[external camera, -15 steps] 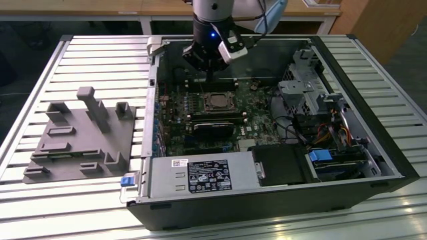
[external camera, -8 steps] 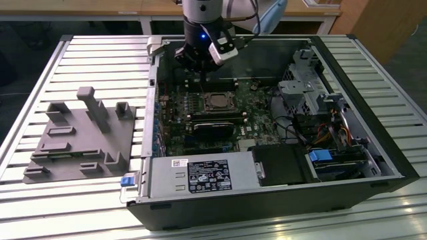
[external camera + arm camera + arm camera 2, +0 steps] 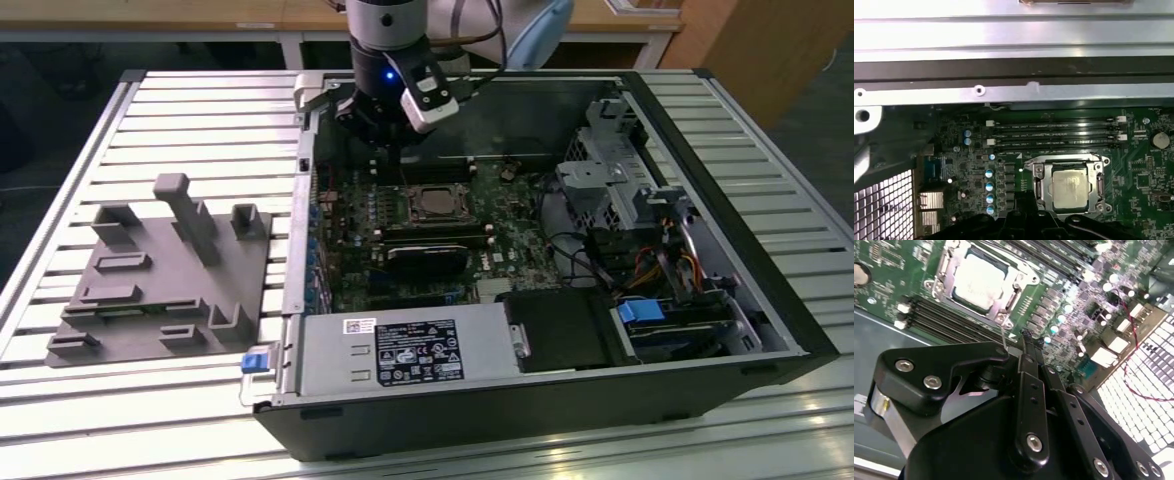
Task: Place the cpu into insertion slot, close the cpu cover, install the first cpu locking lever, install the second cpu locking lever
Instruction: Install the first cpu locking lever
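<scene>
Slats of pale ribbed metal make up the bench [image 3: 187,120]. At the exterior view's left we see a matte grey fixture [image 3: 160,290], a flat plate with blocky upright pegs. Beside it lies the open computer case [image 3: 781,320], a black box of sheet steel. At its near corner sits the power supply [image 3: 400,352], a smooth grey box with a labelled face.

Over the case's far left side the arm [image 3: 387,40] hangs down as a glossy whitish cylinder. Its tool [image 3: 384,160] hovers above the green motherboard [image 3: 514,235], near the socket and clear of it. In the second wrist view we find the tool black, jointed and studded with round screw heads. Its fingers are pressed together at the tip, grasping nothing. A thin silver wire rod [image 3: 1004,335] stands just beside that tip.

The cpu [image 3: 434,203] sits in the insertion slot [image 3: 1036,186]. In the first wrist view we see its pale, faintly smeared metal square through the window of the cpu cover [image 3: 1098,184], a thin silver frame lying flat around it. Long black memory slots [image 3: 1054,135] run alongside. In the exterior view a ridged black heatsink [image 3: 427,258] lies just in front of the socket.

Toward the exterior view's right we see a perforated silver drive cage [image 3: 607,180] and a bright blue plastic tab [image 3: 643,311].
</scene>
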You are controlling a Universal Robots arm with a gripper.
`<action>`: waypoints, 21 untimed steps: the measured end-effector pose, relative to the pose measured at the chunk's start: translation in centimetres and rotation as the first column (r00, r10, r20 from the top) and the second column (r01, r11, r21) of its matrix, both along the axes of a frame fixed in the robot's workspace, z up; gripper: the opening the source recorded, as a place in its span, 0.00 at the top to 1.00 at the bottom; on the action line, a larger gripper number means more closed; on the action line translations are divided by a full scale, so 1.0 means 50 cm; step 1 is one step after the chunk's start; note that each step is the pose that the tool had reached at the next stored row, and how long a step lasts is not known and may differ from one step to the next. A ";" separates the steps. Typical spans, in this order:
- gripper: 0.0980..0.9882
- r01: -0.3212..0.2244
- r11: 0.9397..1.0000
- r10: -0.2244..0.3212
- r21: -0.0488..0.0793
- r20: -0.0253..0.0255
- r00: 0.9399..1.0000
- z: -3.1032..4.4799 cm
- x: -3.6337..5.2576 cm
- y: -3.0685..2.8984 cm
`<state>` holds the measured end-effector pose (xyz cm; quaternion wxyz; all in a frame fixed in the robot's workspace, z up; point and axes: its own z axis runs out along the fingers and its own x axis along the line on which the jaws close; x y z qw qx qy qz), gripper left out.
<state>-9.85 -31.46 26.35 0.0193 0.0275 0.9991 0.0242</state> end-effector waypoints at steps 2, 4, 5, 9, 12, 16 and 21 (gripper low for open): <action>0.99 0.000 1.000 0.000 0.000 0.001 1.000 -0.002 -0.007 0.003; 0.99 0.000 1.000 0.000 0.000 0.001 1.000 -0.004 -0.009 0.005; 0.99 0.000 1.000 0.000 0.000 0.001 1.000 -0.005 -0.010 0.007; 0.99 0.000 1.000 0.000 0.000 0.001 1.000 -0.010 -0.011 0.016; 0.99 -0.001 1.000 0.001 0.000 0.001 1.000 -0.014 -0.013 0.024; 0.99 -0.001 1.000 0.001 0.000 0.001 1.000 -0.017 -0.018 0.033; 0.99 -0.003 1.000 0.003 0.000 0.001 1.000 -0.019 -0.019 0.040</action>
